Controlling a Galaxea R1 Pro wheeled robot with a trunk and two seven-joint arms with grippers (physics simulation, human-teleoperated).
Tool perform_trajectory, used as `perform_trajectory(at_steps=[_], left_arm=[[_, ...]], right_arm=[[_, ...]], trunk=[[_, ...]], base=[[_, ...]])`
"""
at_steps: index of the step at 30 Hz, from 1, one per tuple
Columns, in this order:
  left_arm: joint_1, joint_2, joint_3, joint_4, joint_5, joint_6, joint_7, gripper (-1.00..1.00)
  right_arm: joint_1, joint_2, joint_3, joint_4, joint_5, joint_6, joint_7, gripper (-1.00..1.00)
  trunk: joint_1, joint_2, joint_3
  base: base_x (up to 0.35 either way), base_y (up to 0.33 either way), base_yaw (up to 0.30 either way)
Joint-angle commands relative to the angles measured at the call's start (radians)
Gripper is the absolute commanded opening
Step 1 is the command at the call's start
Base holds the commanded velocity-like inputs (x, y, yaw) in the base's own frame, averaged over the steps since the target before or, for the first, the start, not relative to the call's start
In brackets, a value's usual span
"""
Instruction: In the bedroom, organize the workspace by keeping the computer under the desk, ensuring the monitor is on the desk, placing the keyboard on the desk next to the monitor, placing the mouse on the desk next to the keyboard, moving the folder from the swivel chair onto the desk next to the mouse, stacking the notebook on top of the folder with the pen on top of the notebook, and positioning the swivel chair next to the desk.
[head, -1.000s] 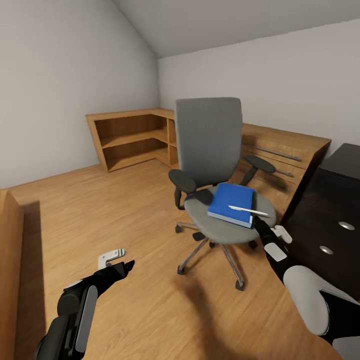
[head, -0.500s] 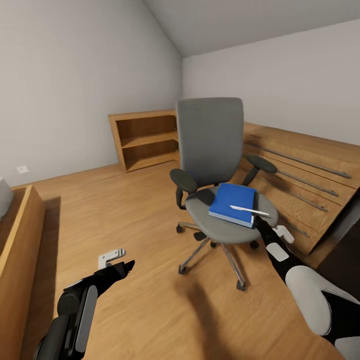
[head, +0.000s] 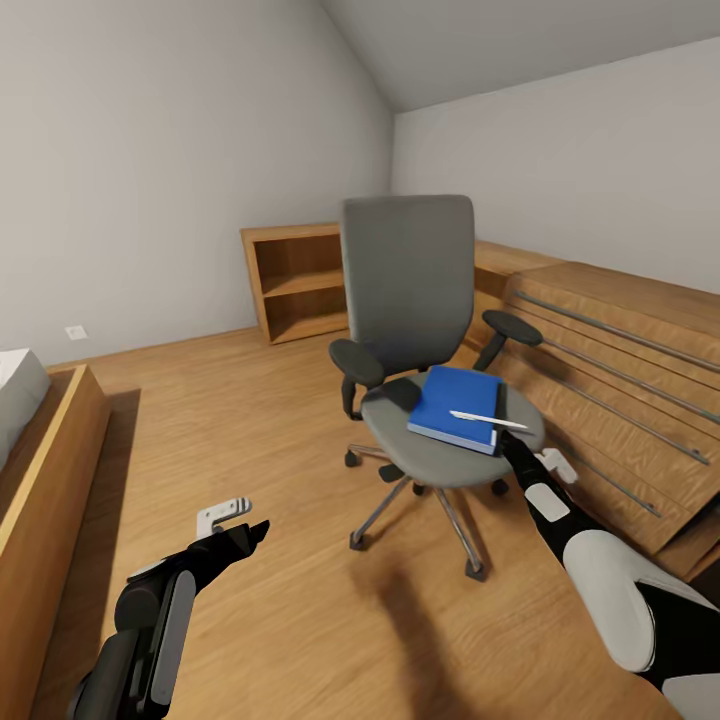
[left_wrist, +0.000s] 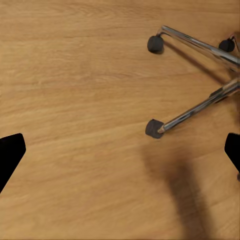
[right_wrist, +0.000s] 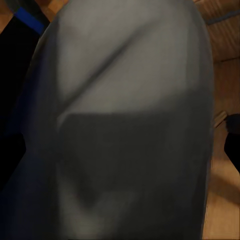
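Left arm (head: 150, 625): black glossy shell down in the lower left of the head view, a long grey panel running along its forearm.
Left gripper (head: 232, 522): black tapered finger, plus a white bracket with small dark holes.
Right arm (head: 610, 590): lower right, big rounded white shell, black joints, white patches nearer the wrist.

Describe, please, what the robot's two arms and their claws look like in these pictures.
In the head view, the left arm is glossy black with a long grey panel along it and a small white bracket near the wrist, ending in the dark, pointed left claw. The right arm has a bulky white shell over black joints, with white patches on its slim black forearm. The right claw's tip is dark and shows in front of the chair seat.
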Motion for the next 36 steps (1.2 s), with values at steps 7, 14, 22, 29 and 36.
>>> perform_trajectory(at_steps=[7,14,22,29,36], left_arm=[[-0.001,-0.001,0.003,-0.001,0.007,0.005,-0.003,1.00],[-0.001,-0.001,0.003,-0.001,0.007,0.005,-0.003,1.00],[-0.001,-0.001,0.003,-0.001,0.007,0.005,-0.003,1.00],[-0.001,-0.001,0.003,-0.001,0.008,0.006,-0.004,1.00],[-0.001,-0.001,0.003,-0.002,0.009,0.007,-0.004,1.00]], right_arm=[[0.000,0.000,0.009,0.019,-0.014,-0.003,0.007,1.00],[0.000,0.000,0.009,0.019,-0.014,-0.003,0.007,1.00],[0.000,0.000,0.009,0.019,-0.014,-0.003,0.007,1.00],[0.000,0.000,0.009,0.019,-0.014,-0.003,0.006,1.00],[0.000,-0.001,0.009,0.019,-0.014,-0.003,0.006,1.00]], trunk=[[0.000,0.000,-0.001],[0.000,0.000,-0.001],[0.000,0.000,-0.001],[0.000,0.000,-0.001],[0.000,0.000,-0.001]], base=[[0.252,-0.010,0.006],[0.319,0.000,0.000],[0.319,0.000,0.000],[0.310,0.000,0.000],[0.104,0.000,0.000]])
